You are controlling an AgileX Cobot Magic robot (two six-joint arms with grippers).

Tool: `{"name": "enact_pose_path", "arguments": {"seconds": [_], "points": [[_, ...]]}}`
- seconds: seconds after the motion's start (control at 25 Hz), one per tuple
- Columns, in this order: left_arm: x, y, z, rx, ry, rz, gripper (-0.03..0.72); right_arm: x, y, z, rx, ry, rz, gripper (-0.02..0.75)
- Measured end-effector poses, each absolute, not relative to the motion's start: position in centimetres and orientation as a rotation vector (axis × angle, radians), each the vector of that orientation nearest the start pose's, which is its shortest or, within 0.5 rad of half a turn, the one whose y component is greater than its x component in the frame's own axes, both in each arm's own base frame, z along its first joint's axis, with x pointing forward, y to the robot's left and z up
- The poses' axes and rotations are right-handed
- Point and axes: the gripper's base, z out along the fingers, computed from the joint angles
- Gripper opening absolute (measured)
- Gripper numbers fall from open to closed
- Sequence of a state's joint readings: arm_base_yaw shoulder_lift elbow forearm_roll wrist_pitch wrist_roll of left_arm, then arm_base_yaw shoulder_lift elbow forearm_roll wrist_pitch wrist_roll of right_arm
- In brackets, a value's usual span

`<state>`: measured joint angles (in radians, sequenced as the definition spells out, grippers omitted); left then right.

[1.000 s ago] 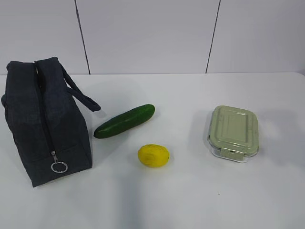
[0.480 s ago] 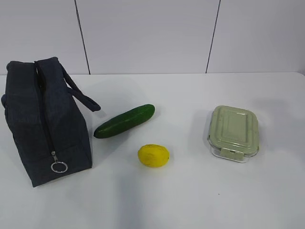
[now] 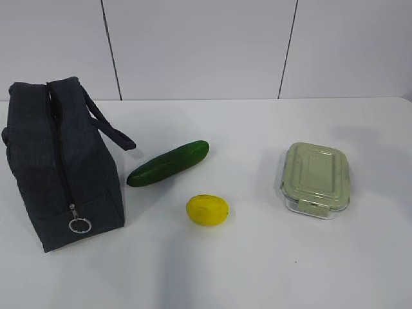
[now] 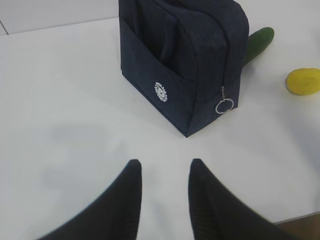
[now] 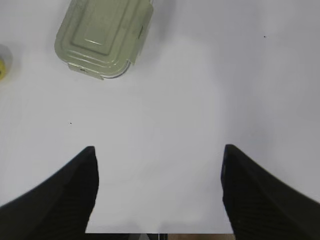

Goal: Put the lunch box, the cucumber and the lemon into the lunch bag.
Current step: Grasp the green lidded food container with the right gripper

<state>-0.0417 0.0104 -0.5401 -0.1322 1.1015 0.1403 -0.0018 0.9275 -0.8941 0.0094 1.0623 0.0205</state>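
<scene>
1. My left gripper [image 4: 162,172] is hovering over bare table [image 4: 65,115], jaws partly spread and pinching nothing — the lunch bag [image 4: 185,55] is sitting at my 12 o'clock, its ring pull [image 4: 225,105] hanging at the near corner.
2. My right gripper [image 5: 159,157] is hanging wide open and empty — the lunch box [image 5: 102,35] is lying at my 11 o'clock, lid clipped on.
3. The cucumber [image 3: 168,163] is lying just right of the bag, with the lemon [image 3: 207,210] at its 5 o'clock, apart from it.

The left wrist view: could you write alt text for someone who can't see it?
A dark navy lunch bag stands unzipped on a white table, a silver ring pull hanging at its near corner. Behind it pokes a cucumber; a lemon lies right. The left gripper hangs empty, fingers apart.
</scene>
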Motion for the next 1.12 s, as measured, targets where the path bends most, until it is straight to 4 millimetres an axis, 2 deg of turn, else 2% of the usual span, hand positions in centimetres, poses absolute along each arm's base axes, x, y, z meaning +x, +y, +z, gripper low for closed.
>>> {"name": "enact_pose_path", "arguments": {"seconds": [0.36,0.96,1.12], "points": [[-1.1,-1.0,28.6,0.198,2.04,-0.097,0.235,17.6,0.1,31.9,0.038,2.631,0.025,0.579],[-1.1,-1.0,28.6,0.198,2.04,-0.097,0.235,18.2,0.0,31.7,0.032,2.625,0.007,0.579],[-1.1,-1.0,28.6,0.198,2.04,-0.097,0.235,18.9,0.0,31.1,0.033,2.654,0.007,0.578]]}}
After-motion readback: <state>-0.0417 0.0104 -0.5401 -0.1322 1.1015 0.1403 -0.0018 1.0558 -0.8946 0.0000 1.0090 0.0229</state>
